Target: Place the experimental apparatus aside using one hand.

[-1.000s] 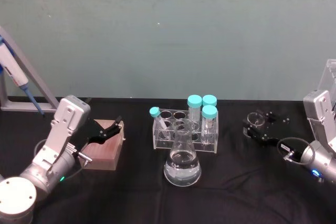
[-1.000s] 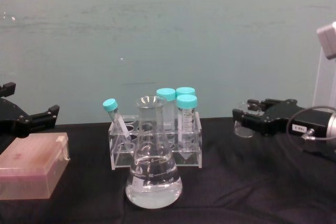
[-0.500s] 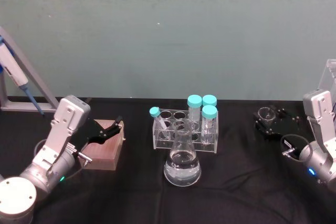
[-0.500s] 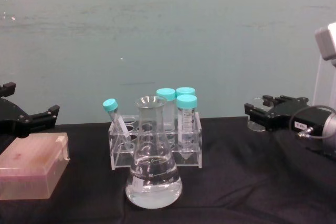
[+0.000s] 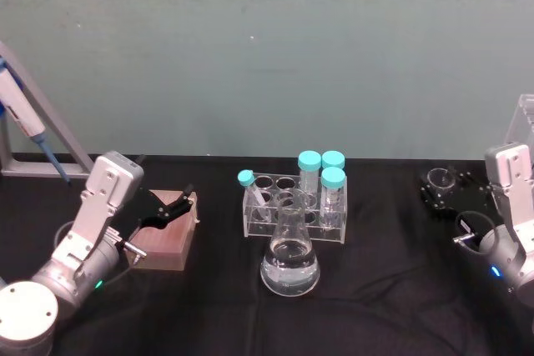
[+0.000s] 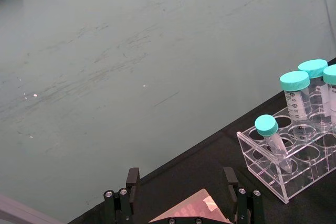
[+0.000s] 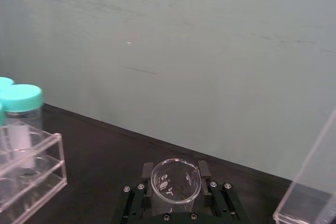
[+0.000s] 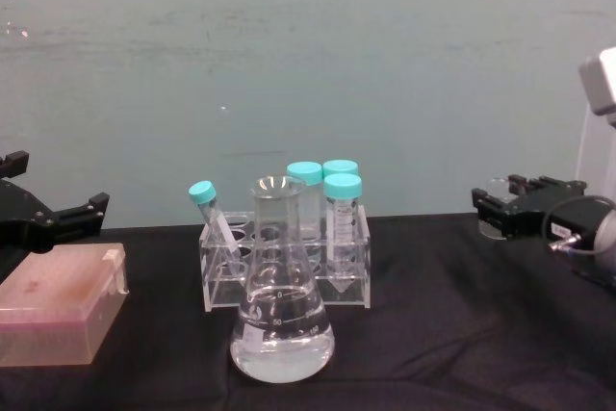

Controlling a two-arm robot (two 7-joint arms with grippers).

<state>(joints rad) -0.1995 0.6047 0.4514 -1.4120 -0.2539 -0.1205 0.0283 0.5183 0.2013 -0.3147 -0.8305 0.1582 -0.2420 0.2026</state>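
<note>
My right gripper (image 5: 440, 190) is shut on a small glass beaker (image 5: 437, 178) at the far right of the black table. In the right wrist view the beaker (image 7: 176, 180) sits between the black fingers (image 7: 146, 172). From the chest the right gripper (image 8: 502, 207) shows at the right edge with the beaker (image 8: 496, 191) at its tip. A conical flask (image 5: 289, 261) of clear liquid stands at the table's middle front, also large in the chest view (image 8: 281, 307). My left gripper (image 5: 172, 207) hangs open over a pink box (image 5: 165, 241) at the left.
A clear rack (image 5: 294, 208) of teal-capped tubes stands just behind the flask. A pipette (image 5: 22, 114) leans on a grey stand at the far left. A clear acrylic case (image 5: 523, 125) rises at the right edge, close behind the right arm.
The right gripper has carried the beaker steadily to the right, away from the tube rack. The left arm, flask and rack have not moved.
</note>
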